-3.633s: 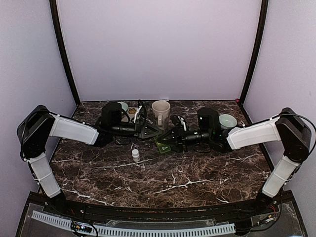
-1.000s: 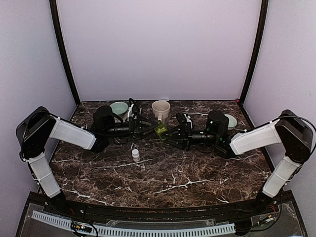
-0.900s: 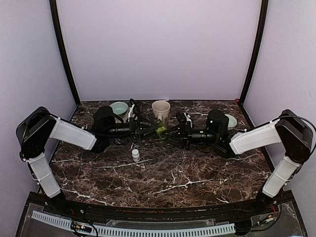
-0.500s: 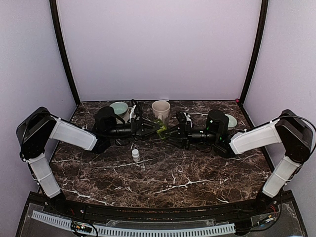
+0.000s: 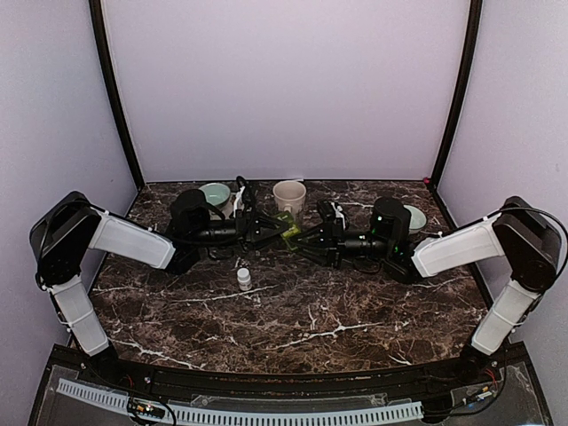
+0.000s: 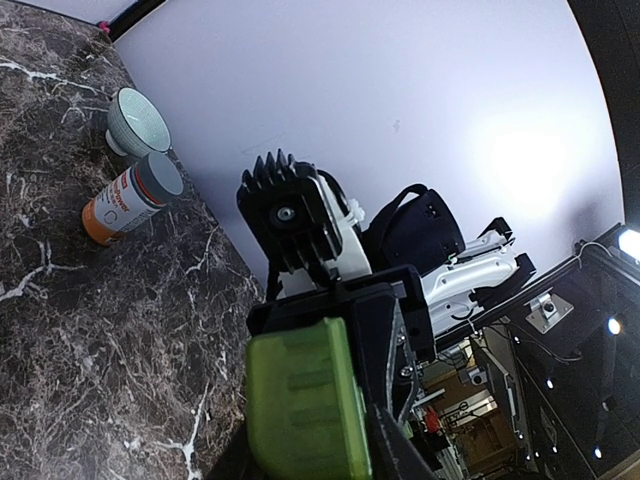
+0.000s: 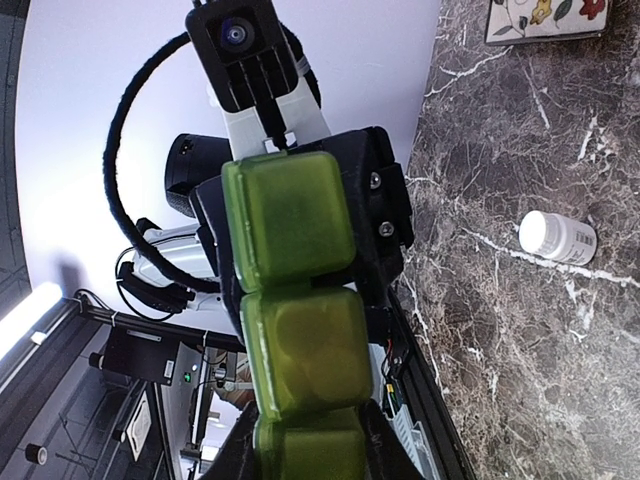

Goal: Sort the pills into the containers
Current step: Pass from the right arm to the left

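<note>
1. Dark marble surface (image 5: 302, 311) with white veins, pale walls around it.
2. Both arms reach in low from the sides and meet near the back middle, just in front of the mug.
3. Right claw (image 5: 308, 241): it's got the pill box (image 5: 288, 232) by one end. In its own wrist view the green box runs straight out from between its fingers, so it's closed down onto the box and not gaping.
4. Left claw (image 5: 275, 230): it's at the opposite end of the same box. From the right wrist view its black fingers sit tight against both sides of the last compartment, so it's clamped on too, only partly open.
5. Cream mug (image 5: 288, 195): upright at the back, just behind the two claws.
6. Two pale green bowls: one (image 5: 214, 194) back left behind the left arm, one (image 5: 413, 217) back right behind the right arm.
7. The pill box again: a green strip bridging the two claws, and it looks to be up off the surface. Three square lids show and all look shut.
8. Orange bottle (image 6: 130, 200): standing right next to the right bowl.
9. Small white bottle (image 5: 243, 280): upright, on its own, nearer than the left claw.
</note>
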Controlling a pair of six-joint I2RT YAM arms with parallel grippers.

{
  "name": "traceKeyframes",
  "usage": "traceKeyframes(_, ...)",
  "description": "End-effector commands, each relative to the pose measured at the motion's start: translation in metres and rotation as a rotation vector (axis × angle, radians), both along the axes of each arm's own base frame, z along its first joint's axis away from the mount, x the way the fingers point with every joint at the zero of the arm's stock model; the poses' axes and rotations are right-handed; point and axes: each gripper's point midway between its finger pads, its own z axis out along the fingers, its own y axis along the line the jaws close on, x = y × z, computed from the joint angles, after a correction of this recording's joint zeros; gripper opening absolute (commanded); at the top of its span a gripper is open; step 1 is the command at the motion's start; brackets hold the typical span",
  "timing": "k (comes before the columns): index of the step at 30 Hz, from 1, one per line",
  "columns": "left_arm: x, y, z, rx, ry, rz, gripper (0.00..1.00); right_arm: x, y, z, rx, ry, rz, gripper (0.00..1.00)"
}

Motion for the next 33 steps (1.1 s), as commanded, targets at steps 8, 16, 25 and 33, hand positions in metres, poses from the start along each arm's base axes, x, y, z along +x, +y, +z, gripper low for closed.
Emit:
traceKeyframes(8, -0.007, -0.008, 0.015, -0.045, -0.059, -0.040, 0.07, 0.007, 0.004, 0.016, 0.043, -0.031, -0.009, 0.14)
traceKeyframes(16, 0.006, -0.009, 0.013, -0.010, -0.009, 0.024, 0.00, 0.013, 0.001, 0.004, -0.100, -0.152, -0.040, 0.47)
traceKeyframes(25, 0.027, -0.006, 0.004, 0.082, 0.031, 0.140, 0.00, 0.032, -0.026, 0.004, -0.354, -0.323, -0.187, 0.62)
traceKeyframes(33, 0.046, 0.001, -0.005, 0.161, 0.064, 0.264, 0.00, 0.043, -0.061, 0.002, -0.645, -0.451, -0.353, 0.62)
